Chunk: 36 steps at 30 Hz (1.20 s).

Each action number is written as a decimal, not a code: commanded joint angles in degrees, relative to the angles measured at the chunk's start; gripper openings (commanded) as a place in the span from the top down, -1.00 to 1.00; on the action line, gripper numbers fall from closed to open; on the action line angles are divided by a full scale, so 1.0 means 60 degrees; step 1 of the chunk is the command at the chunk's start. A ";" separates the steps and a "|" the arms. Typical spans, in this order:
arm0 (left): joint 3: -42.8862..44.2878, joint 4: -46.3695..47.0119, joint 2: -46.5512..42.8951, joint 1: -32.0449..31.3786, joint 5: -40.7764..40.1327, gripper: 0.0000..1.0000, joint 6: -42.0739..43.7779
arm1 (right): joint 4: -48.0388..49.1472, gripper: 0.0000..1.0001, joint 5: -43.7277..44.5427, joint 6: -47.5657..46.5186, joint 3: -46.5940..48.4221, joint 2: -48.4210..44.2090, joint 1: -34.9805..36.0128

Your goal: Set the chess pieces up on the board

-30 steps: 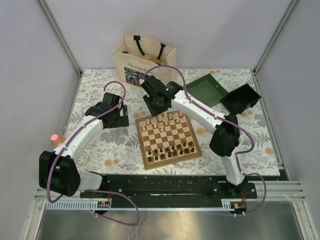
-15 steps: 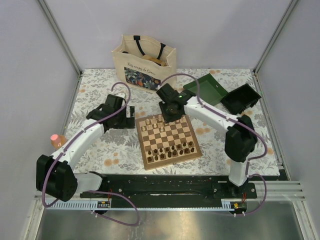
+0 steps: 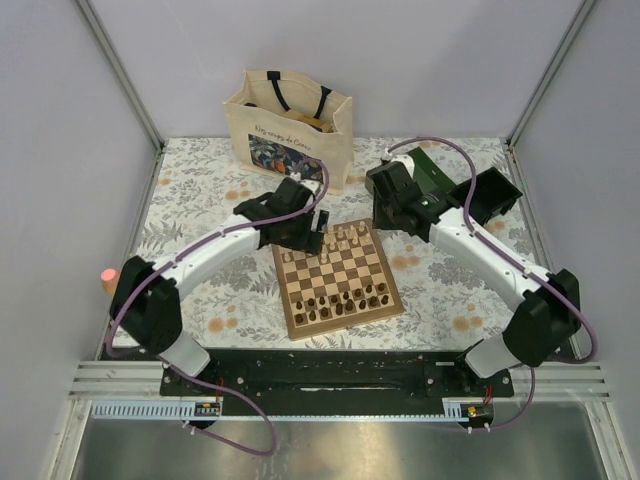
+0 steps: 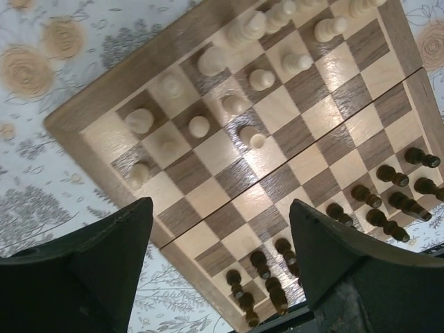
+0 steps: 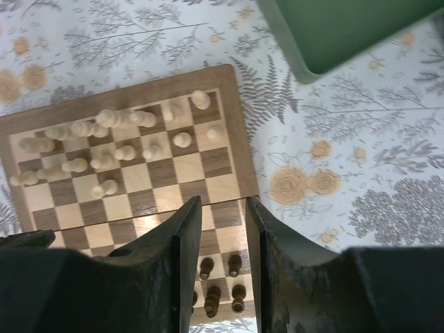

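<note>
The board (image 3: 345, 322) lies in the middle of the table. The cream chess pieces (image 3: 340, 240) stand crowded in its far rows, and the dark chess pieces (image 3: 345, 300) stand in its near rows. My left gripper (image 3: 308, 232) hovers over the board's far left corner. In the left wrist view it (image 4: 218, 205) is wide open and empty above the board (image 4: 118, 87), with cream pieces (image 4: 239, 104) and dark pieces (image 4: 388, 194) below. My right gripper (image 3: 395, 208) is beyond the far right corner. In the right wrist view it (image 5: 222, 202) shows a narrow empty gap above the board (image 5: 246, 139).
A cream tote bag (image 3: 290, 120) stands at the back. A green box (image 3: 420, 175) and a black box (image 3: 485, 195) sit at the back right. A small pink-topped object (image 3: 108, 275) sits at the left table edge.
My left arm has swung right, from left of the board to its far left corner. My right gripper has moved right, from the far left edge to beyond the far right corner.
</note>
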 commanded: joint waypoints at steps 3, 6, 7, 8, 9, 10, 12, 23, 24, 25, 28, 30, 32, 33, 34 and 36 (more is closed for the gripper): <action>0.1194 -0.0052 0.1128 -0.0861 -0.0350 -0.60 -0.0411 | 0.1229 0.20 0.1620 0.0269 -0.0920 -0.1513 -0.0102; 0.1312 -0.0082 0.1525 -0.1037 -0.0497 -0.49 -0.0469 | 0.1536 0.21 0.2016 0.0313 -0.1329 -0.1996 -0.0102; 0.1327 -0.0053 0.1642 -0.1052 -0.0556 -0.46 -0.0513 | 0.1726 0.21 0.2118 0.0327 -0.1491 -0.2186 -0.0102; 0.1356 -0.0067 0.1759 -0.1067 -0.0600 -0.43 -0.0542 | 0.1887 0.21 0.2148 0.0342 -0.1666 -0.2362 -0.0102; 0.1414 -0.0068 0.1862 -0.1081 -0.0615 -0.39 -0.0571 | 0.2005 0.21 0.2206 0.0386 -0.1813 -0.2538 -0.0102; 0.1444 -0.0039 0.1964 -0.1096 -0.0644 -0.36 -0.0572 | 0.2136 0.22 0.2207 0.0401 -0.1916 -0.2685 -0.0102; 0.1517 -0.0009 0.2140 -0.1125 -0.0717 -0.28 -0.0616 | 0.2327 0.22 0.2236 0.0372 -0.2092 -0.2876 -0.0117; 0.1869 0.0181 0.2771 -0.1228 -0.0878 -0.03 -0.0703 | 0.2387 0.22 0.1797 0.0254 -0.2078 -0.2628 -0.0117; 0.1884 0.0181 0.2814 -0.1214 -0.0922 0.00 -0.0689 | 0.2387 0.22 0.1753 0.0269 -0.2093 -0.2570 -0.0102; 0.1884 0.0167 0.2844 -0.1228 -0.0951 0.03 -0.0674 | 0.2372 0.22 0.1695 0.0298 -0.2093 -0.2554 -0.0117; 0.1942 0.0181 0.2946 -0.1213 -0.0966 0.11 -0.0660 | 0.2387 0.22 0.1607 0.0313 -0.2078 -0.2481 -0.0131; 0.1972 0.0181 0.2990 -0.1213 -0.0952 0.16 -0.0660 | 0.2372 0.22 0.1548 0.0313 -0.2035 -0.2408 -0.0131; 0.2001 0.0167 0.3034 -0.1228 -0.0937 0.18 -0.0616 | 0.2372 0.22 0.1519 0.0298 -0.2020 -0.2379 -0.0117; 0.2016 0.0181 0.3049 -0.1228 -0.0937 0.21 -0.0630 | 0.2387 0.22 0.1533 0.0298 -0.2005 -0.2364 -0.0117; 0.2030 0.0181 0.3064 -0.1228 -0.0937 0.23 -0.0630 | 0.2372 0.22 0.1504 0.0284 -0.1990 -0.2335 -0.0117; 0.2030 0.0181 0.3093 -0.1213 -0.0922 0.25 -0.0616 | 0.2387 0.22 0.1519 0.0269 -0.1947 -0.2306 -0.0131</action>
